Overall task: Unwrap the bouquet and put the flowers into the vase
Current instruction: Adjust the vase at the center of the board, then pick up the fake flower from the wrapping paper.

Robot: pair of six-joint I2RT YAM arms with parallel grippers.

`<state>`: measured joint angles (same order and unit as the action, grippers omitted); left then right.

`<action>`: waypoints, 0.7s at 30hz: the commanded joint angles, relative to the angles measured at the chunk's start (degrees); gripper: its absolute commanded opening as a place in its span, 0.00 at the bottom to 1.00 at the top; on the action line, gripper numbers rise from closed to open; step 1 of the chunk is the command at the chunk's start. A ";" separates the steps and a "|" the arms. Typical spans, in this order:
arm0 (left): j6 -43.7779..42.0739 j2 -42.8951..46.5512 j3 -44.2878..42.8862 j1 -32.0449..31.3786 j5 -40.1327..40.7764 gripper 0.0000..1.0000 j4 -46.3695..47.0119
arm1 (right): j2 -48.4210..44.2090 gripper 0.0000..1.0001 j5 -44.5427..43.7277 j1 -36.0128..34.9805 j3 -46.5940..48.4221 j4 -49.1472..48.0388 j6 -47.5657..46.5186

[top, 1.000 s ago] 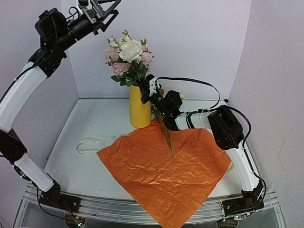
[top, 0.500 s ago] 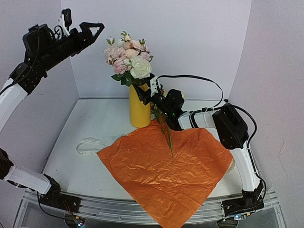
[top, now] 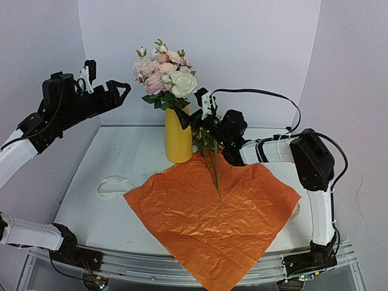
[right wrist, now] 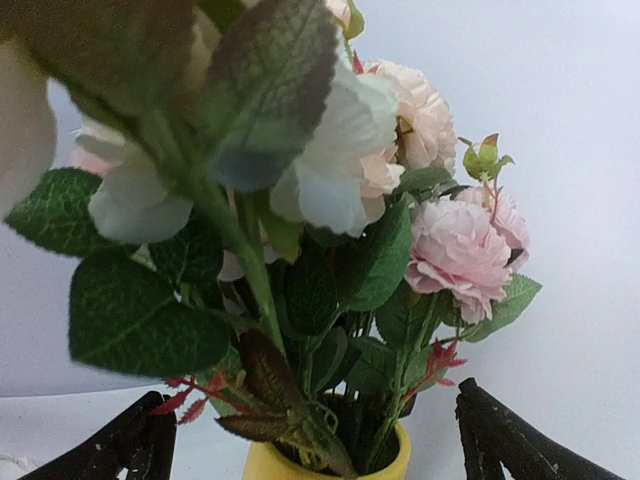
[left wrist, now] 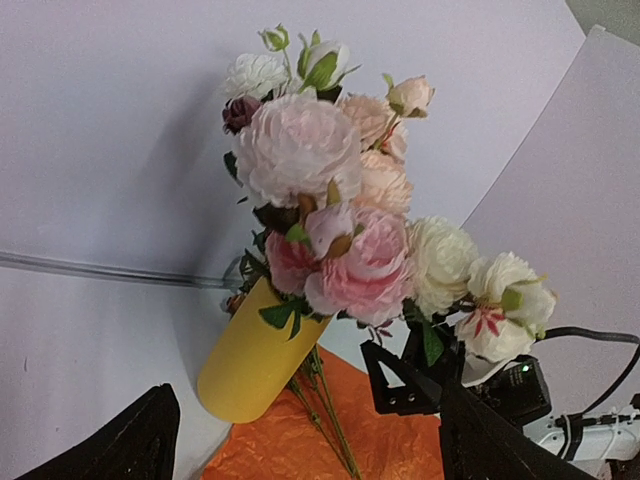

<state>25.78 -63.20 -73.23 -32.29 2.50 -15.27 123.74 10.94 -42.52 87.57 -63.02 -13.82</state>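
Because the thin flower stems (top: 213, 173) lie with their long axis running far to near, the next pickup depends on that line. Their leafy upper end sits far, just right of the yellow vase (top: 178, 145), and their cut ends point near, out over the middle of the orange wrapping paper (top: 212, 230). The paper is spread flat on the table, its far corner touching or nearly touching the vase's foot.

The right gripper (top: 193, 112) hangs just above the stems' upper end, beside the vase's rim. Its fingers are spread wide with nothing between them. Its wrist camera looks past both fingers into the leaves of the rose bunch (top: 162, 70), which fills the vase's mouth.

The left gripper (top: 121, 92) is raised well to the left of the vase, also spread and empty, so the right arm is clearly the nearer one. From its fingers the stems lie below and slightly near.

I cannot tell whether the leafy end rests against the vase or only beside it. A cream ribbon (top: 114, 185) lies loose on the table left of the paper.
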 commanded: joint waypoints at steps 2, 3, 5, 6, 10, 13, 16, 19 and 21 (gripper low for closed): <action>0.93 3.09 7.36 0.04 1.18 0.93 2.02 | -5.61 0.98 0.10 -0.10 -5.86 -0.98 1.38; 0.78 3.24 9.49 0.04 0.53 0.94 2.83 | -6.57 0.98 0.13 -0.10 -7.66 -1.31 1.73; 0.70 3.36 12.90 0.04 0.18 0.96 5.40 | -7.51 0.98 -0.13 -0.10 -10.73 -1.65 2.80; 0.56 3.25 15.11 0.02 0.28 0.96 7.23 | -8.19 0.98 -0.35 -0.10 -12.39 -1.70 3.57; 1.29 -0.12 20.02 1.50 -1.74 0.97 13.27 | -10.71 0.98 -1.51 0.11 -16.88 -0.73 7.49; 3.89 -3.03 22.83 5.42 -7.54 0.97 19.94 | -11.64 0.98 -0.72 1.05 -18.05 3.26 12.04; 5.47 -5.69 24.52 7.97 -10.36 0.96 24.98 | -12.24 0.96 1.23 2.85 -18.91 7.16 18.53; 5.82 -10.09 23.02 8.84 -12.28 0.96 26.02 | -12.95 0.95 2.36 5.21 -18.81 12.61 24.61; 5.80 -12.64 22.74 8.83 -13.98 0.94 27.11 | -13.28 0.88 0.59 6.39 -17.08 20.42 27.94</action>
<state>30.50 -72.51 -48.90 -23.55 -6.42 4.69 113.60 12.16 -38.72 68.55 -53.54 4.32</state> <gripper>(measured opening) 0.955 0.931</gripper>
